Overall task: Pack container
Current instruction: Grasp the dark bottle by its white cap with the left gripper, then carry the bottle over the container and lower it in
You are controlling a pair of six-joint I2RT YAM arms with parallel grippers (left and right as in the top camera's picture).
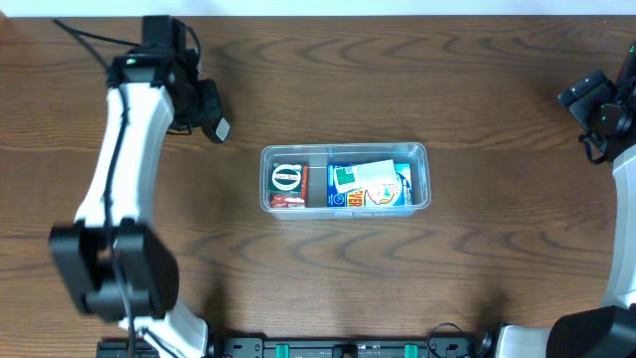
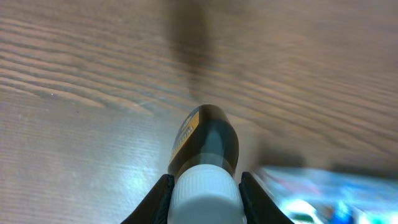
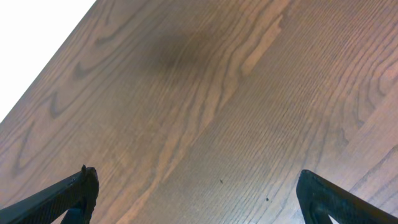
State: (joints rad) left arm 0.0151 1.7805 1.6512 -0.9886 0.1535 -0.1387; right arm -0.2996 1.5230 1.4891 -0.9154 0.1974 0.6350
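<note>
Desk (image 1: 397, 278): dark brown wood grain, carrying everything in view.
Container (image 1: 344, 149): clear plastic tub with rounded corners and a rim, lying long side left to right at the middle of the desk, between the two arms and well apart from both.
Container, left part: a packet with a green and white round mark (image 1: 286, 178), and a red packet (image 1: 287, 201) just on its near side.
Container, right part: blue, green and white packets (image 1: 370, 184) lying flat and overlapping; the print is too small to read.
Left end effector (image 2: 205, 199): pinching a small bottle, one finger on each side of its cap; it hangs over bare desk to the far left of the container, not over it.
Bottle (image 2: 205, 146): dark body, white ribbed cap, a yellow-orange label down one side; it points away from the wrist camera.
Left wrist view, lower right corner: a blurred patch of blue and white, too soft to make out.
Right end effector (image 3: 196, 186): fingers spread wide with nothing between them, only wood grain below; it sits at the far right edge of the desk.
</note>
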